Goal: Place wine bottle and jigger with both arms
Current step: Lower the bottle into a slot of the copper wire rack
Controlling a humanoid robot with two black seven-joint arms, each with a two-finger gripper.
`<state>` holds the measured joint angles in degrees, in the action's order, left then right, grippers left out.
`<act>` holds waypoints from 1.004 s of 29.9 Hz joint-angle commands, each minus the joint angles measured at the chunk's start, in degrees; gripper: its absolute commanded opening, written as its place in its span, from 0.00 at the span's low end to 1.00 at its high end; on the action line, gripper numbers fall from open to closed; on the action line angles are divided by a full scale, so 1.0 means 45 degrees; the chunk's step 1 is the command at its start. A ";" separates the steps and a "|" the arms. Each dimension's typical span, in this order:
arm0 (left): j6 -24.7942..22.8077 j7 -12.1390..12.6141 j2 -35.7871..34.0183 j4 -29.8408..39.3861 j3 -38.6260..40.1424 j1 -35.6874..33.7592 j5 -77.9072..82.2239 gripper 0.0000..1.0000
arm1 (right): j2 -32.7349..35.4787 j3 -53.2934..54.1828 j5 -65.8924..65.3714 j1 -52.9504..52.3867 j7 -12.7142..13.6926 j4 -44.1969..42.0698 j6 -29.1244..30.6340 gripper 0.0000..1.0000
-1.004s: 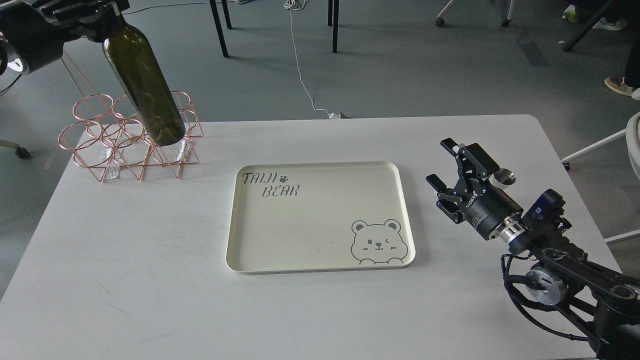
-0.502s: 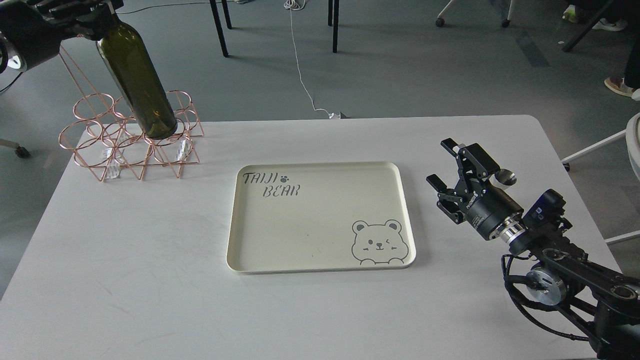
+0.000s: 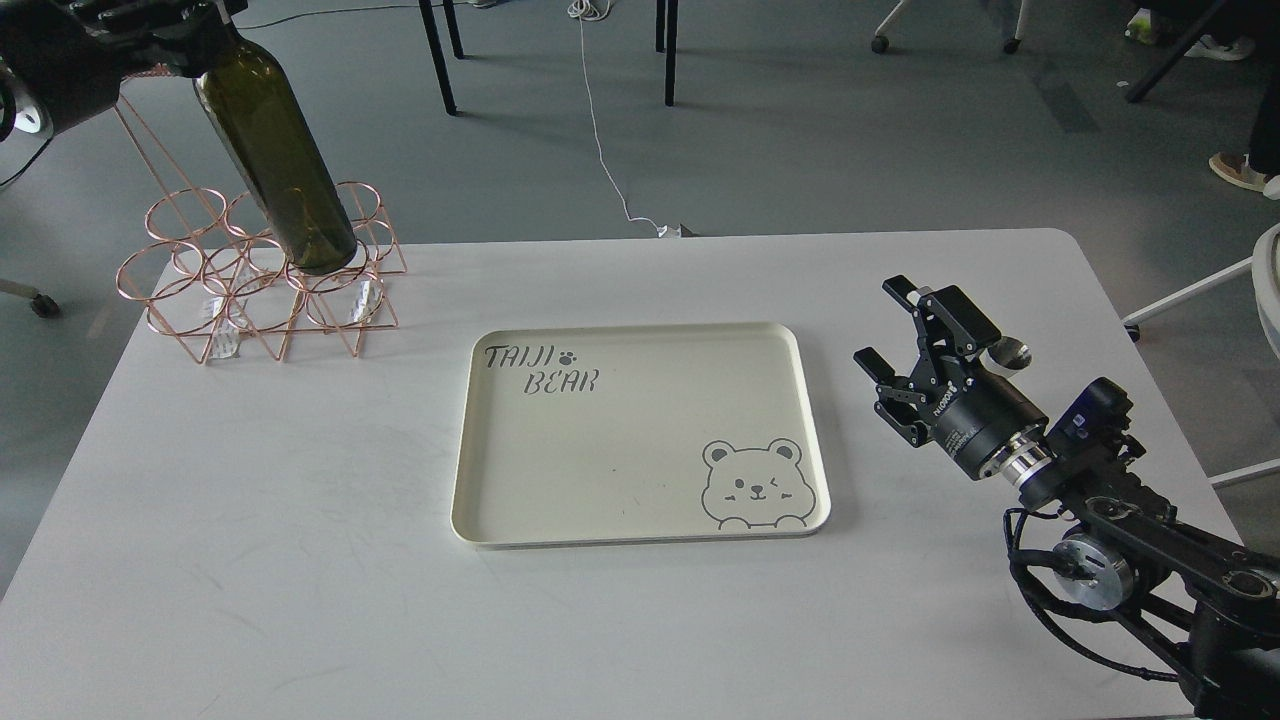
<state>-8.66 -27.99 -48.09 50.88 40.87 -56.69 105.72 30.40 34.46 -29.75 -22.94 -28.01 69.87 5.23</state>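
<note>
The wine bottle (image 3: 275, 160), dark olive-green, hangs tilted at the far left with its base over the copper wire rack (image 3: 190, 295). My left gripper (image 3: 195, 22) is shut on its neck at the top left corner, and the neck is hidden by the fingers. The jigger (image 3: 1008, 352), shiny steel, stands on the table at the right, mostly hidden behind my right gripper (image 3: 880, 322). That gripper is open and empty, just in front of the jigger and right of the tray.
A cream tray (image 3: 640, 500) printed with a bear and "TAIJI BEAR" lies mid-table. The white table (image 3: 250, 560) has a rounded far right corner. Chair legs and a cable stand on the floor beyond.
My left gripper has barely moved the bottle, so it still hangs tilted over the rack. The right arm has barely moved.
</note>
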 commanded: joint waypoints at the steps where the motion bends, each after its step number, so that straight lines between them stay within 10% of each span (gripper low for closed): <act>1: -0.0088 -0.0002 0.0003 0.0119 0.0000 0.0001 -0.0017 0.18 | 0.0002 -0.0001 0.0009 0.0000 0.0002 0.0000 0.0009 0.99; 30: 0.0340 -0.0002 0.0608 0.0080 -0.0820 0.0332 -0.0037 0.18 | 0.0041 -0.0001 -0.0010 0.0097 0.0002 0.0000 -0.0010 0.99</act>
<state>-8.09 -27.97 -45.72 51.30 37.51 -55.83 105.62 30.60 34.52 -29.79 -22.81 -28.00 69.87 5.20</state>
